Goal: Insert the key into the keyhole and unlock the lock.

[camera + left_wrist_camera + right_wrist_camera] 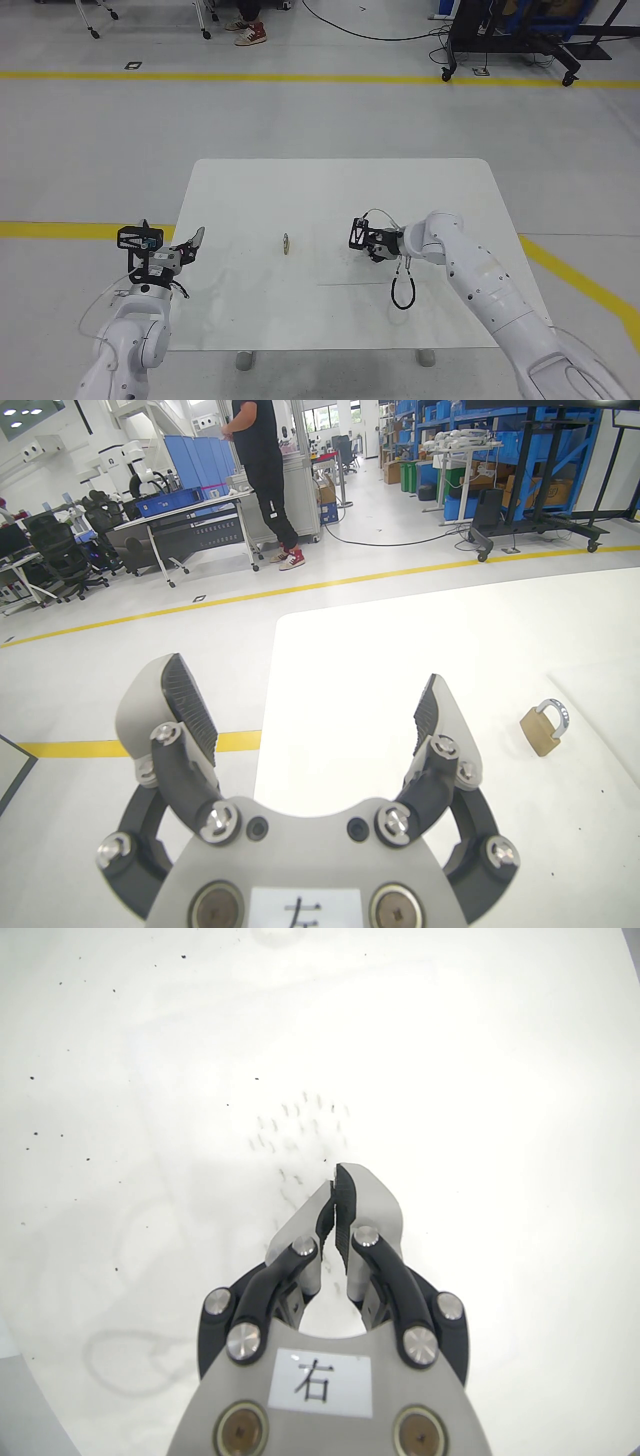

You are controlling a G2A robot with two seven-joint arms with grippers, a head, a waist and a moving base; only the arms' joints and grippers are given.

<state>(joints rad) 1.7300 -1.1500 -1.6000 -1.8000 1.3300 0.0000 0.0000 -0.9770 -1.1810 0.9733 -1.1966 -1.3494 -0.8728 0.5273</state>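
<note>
Top view: lock is seen at mid-frame on the white table, well apart from both grippers. Left gripper is placed left of it at the table edge, right gripper right of it. Left wrist view: fingers are spread wide, lock lying outside them. Right wrist view: fingers are pressed together just above the tabletop, whether anything is pinched cannot be told

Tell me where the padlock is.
In the top view, the padlock sits near the middle of the table, between the left gripper and the right gripper, touching neither.
</note>
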